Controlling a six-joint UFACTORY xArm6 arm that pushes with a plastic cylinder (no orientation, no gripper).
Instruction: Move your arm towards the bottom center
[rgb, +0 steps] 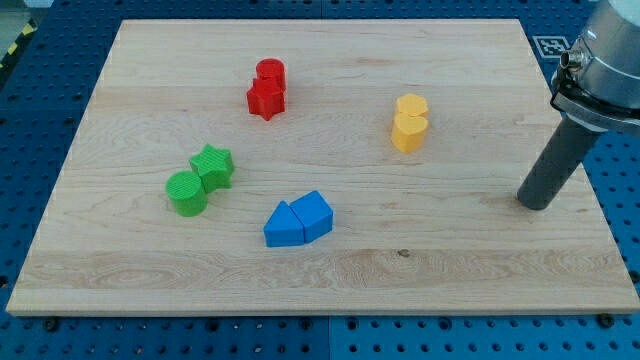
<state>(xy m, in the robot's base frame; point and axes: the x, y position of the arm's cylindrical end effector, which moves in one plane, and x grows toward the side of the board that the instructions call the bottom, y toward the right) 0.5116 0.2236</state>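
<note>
While my tip (535, 203) rests well right of the blue blocks (298, 220), no jaws exist to judge; sweeping low toward the worktop (450, 270) bottom centre, it might clip them.

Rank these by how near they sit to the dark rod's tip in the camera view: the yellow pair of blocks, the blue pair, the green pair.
My tip rests at the view's right edge.
1. Yellow pair of blocks, right of centre.
2. Blue pair of blocks, bottom centre.
3. Green pair of blocks, far left.
</note>
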